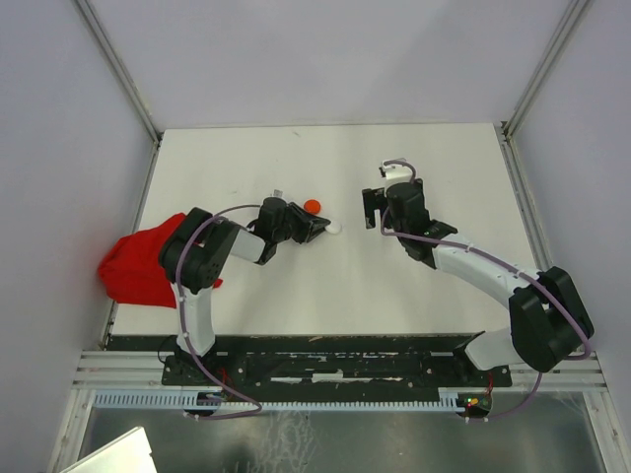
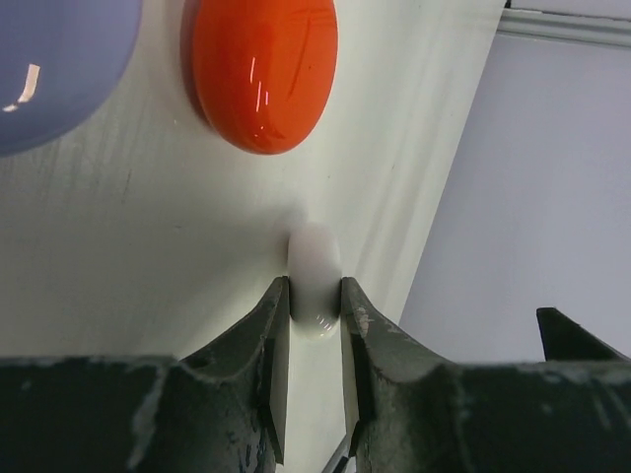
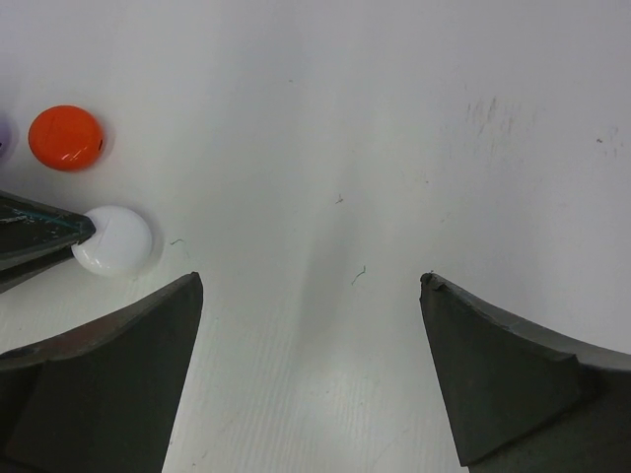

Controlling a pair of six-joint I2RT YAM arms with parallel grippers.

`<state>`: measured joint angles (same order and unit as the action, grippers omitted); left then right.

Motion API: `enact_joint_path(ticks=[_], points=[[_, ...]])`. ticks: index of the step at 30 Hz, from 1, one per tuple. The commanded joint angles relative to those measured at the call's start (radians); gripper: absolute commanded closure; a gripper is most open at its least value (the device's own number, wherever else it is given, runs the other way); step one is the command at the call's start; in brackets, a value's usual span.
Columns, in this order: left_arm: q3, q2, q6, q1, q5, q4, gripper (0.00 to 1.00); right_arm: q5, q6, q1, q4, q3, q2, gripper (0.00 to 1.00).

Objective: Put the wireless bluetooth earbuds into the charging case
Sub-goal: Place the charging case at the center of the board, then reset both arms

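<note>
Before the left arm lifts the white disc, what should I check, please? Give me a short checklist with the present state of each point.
1. Left gripper clamps the white disc: ok, it touches both sides.
2. Right gripper open, holding nothing: ok.
3. Orange disc apart from the left gripper: ok.
4. Earbuds in view: not ok, none shows.
5. White disc open or closed: cannot tell.
</note>
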<state>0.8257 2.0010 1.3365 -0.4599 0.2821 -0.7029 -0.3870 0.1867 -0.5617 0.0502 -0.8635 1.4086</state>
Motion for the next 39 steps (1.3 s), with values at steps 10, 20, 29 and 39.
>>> enact_joint_path(ticks=[10, 20, 29, 39], points=[[0.047, -0.194, -0.255, 0.02, -0.143, 0.319, 0.34, 0.038, 0.049, 0.01, -0.064, -0.085, 0.008, 0.0], [0.059, -0.468, -0.421, 0.218, -0.244, 0.543, 0.29, -0.04, 0.219, 0.059, -0.232, -0.194, 0.027, 0.0], [-0.058, -0.575, -0.385, 0.459, -0.28, 0.542, 0.29, -0.311, 0.417, 0.059, -0.414, -0.305, 0.071, 0.0], [-0.164, -0.737, -0.3, 0.53, -0.425, 0.55, 0.26, -0.421, 0.505, 0.059, -0.554, -0.372, 0.127, 0.0]])
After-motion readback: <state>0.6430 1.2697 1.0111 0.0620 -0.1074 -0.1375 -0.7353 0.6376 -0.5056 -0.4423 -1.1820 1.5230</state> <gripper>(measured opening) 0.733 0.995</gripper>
